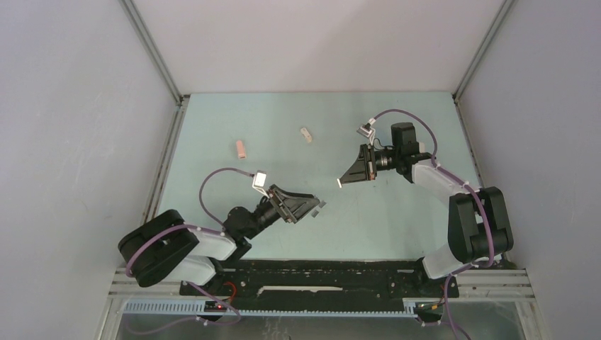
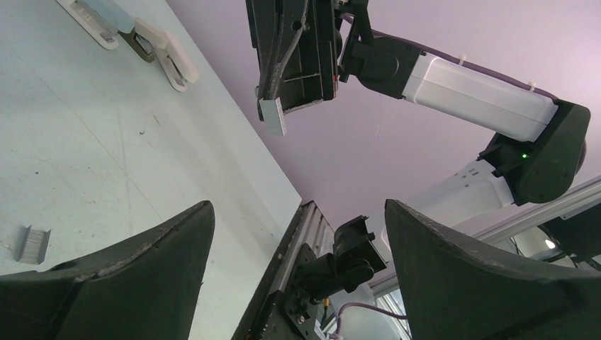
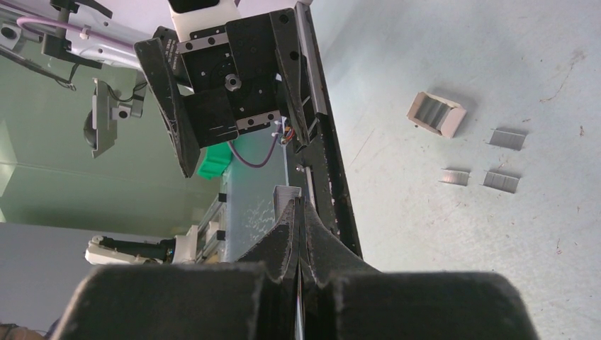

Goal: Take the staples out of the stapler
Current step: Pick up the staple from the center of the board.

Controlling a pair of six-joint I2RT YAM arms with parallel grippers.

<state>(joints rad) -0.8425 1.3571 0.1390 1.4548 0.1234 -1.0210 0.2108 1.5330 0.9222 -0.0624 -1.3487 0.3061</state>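
- Your left gripper (image 1: pixel 317 207) stands wide open with nothing between its fingers. Every place below is given from it.
- Your right gripper (image 1: pixel 340 183) hangs just beyond the left gripper and a little to its right. It is clenched on one short grey strip of the staples (image 3: pixel 286 193), pinched at the very fingertips.
- Three more strips lie loose on the table (image 1: pixel 397 127) near the left gripper's tips, and none touches another. That makes four strips in all.
- One small pale box-like piece (image 3: pixel 436 113) lies beside those three strips; you cannot tell what it is.
- You have two staplers, lying apart from each other. The white stapler (image 1: pixel 306 134) is well beyond the left gripper, and the pink stapler (image 1: pixel 242 149) is beyond it and to its left.
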